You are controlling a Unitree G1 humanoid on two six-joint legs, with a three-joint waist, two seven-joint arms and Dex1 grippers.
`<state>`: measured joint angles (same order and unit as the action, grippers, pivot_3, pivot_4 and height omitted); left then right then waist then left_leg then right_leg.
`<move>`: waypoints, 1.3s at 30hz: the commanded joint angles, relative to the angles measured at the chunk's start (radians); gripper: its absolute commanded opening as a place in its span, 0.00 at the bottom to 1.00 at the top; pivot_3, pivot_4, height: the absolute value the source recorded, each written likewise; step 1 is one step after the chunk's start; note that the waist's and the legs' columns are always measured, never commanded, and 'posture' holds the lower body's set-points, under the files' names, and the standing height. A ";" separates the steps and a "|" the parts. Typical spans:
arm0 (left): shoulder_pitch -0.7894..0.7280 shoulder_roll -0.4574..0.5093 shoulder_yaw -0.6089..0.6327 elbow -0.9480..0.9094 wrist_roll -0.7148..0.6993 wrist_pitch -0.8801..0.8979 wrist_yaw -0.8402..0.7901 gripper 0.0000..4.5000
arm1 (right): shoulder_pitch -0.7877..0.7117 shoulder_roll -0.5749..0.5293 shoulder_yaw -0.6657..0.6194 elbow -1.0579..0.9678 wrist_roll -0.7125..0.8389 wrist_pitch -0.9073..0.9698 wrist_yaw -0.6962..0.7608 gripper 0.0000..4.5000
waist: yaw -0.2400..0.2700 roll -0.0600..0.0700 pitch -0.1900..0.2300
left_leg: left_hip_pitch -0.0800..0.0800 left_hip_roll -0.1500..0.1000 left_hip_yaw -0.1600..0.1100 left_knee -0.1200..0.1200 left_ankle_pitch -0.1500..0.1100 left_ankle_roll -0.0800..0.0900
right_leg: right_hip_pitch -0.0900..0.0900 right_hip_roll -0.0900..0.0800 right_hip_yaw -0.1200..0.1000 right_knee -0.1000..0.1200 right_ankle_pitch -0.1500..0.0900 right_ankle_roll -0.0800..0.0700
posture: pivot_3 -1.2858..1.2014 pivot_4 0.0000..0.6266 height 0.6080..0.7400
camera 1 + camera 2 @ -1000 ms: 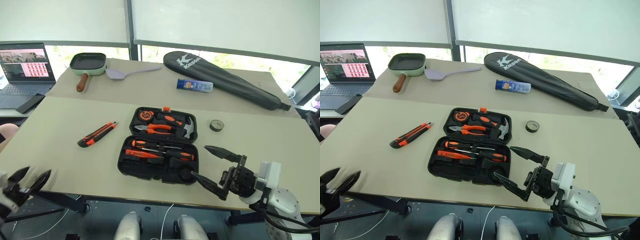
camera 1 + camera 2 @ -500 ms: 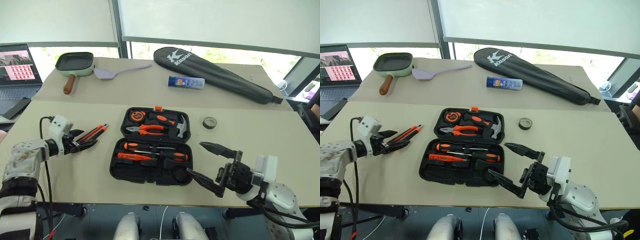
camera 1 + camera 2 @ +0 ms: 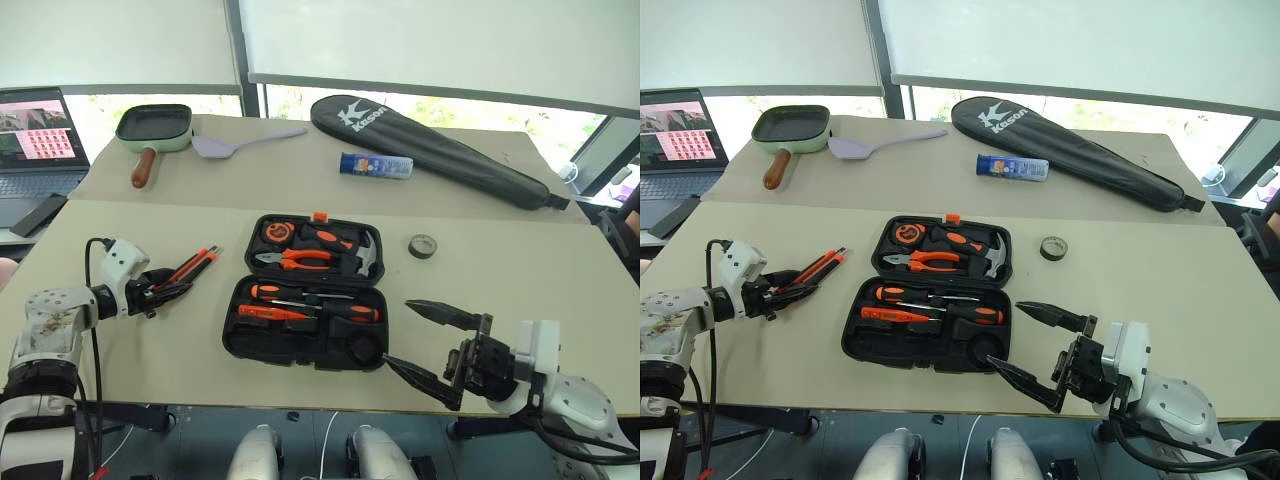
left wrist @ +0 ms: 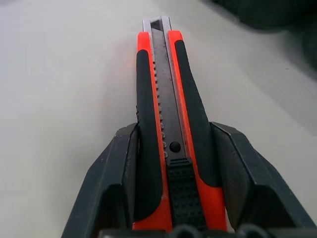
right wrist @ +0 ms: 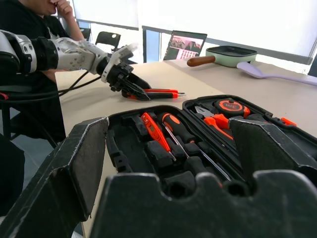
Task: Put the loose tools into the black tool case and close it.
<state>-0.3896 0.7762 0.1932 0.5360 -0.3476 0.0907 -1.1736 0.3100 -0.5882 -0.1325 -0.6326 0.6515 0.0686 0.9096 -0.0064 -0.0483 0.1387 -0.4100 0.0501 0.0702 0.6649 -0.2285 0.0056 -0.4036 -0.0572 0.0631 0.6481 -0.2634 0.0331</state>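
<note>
Since a second ago, my left gripper (image 3: 168,291) is reaching in and closing around the orange-black utility knife (image 4: 171,134), lying on the beige tabletop (image 3: 520,270) left of the open black plastic tool case (image 3: 300,345). My right gripper (image 3: 430,345) is hovering wide open beside the case.

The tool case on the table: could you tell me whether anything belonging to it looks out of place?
Yes. The tool case lies open, with two of its tools outside: the utility knife on the table to its left, between the left gripper's fingers, and the tape roll to its right.
</note>
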 commanded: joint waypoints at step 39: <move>0.000 0.067 -0.546 -0.694 0.222 0.103 -0.223 0.39 | 0.109 -0.026 -0.114 0.053 -0.017 0.003 0.112 1.00 | 0.017 0.008 0.003 | 0.001 -0.001 0.000 0.004 0.000 0.001 | 0.002 0.002 0.004 -0.001 0.000 0.002 | 0.52 0.24 1.00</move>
<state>-0.4055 0.8361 -0.3089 -0.1577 -0.1512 0.1704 -1.3793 0.4227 -0.6158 -0.2393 -0.5574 0.6316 0.0926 1.0225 0.0105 -0.0402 0.1422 -0.4087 0.0492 0.0703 0.6687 -0.2287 0.0062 -0.4008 -0.0550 0.0668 0.6475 -0.2639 0.0351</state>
